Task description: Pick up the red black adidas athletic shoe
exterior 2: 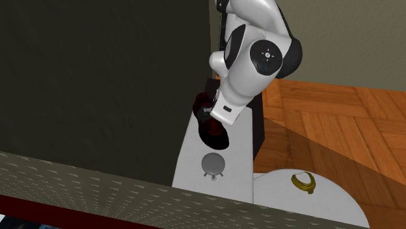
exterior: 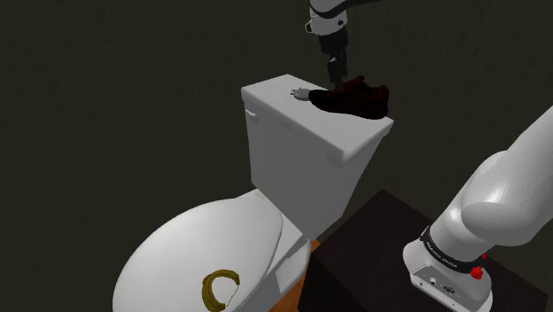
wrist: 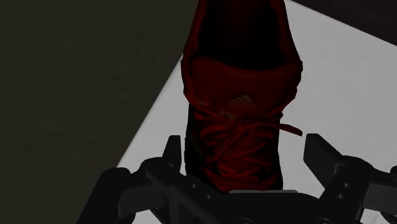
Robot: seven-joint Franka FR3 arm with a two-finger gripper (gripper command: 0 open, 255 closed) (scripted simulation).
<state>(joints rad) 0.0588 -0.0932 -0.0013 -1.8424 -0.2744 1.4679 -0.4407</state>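
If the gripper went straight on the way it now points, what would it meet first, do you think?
Most likely the dark red shoe: the gripper points down at its laces, fingers open astride it. How close is unclear.

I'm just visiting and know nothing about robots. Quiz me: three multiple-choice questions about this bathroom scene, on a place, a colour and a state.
1. Where is the shoe? A floor; B toilet tank lid; C toilet seat.
2. Its colour? A blue; B white; C dark red.
3. The hand and its fingers? A spread apart; B shut together; C clasping a cup.
Answers: B, it lies atop the tank; C, red upper and laces; A, they stand apart either side of the shoe.
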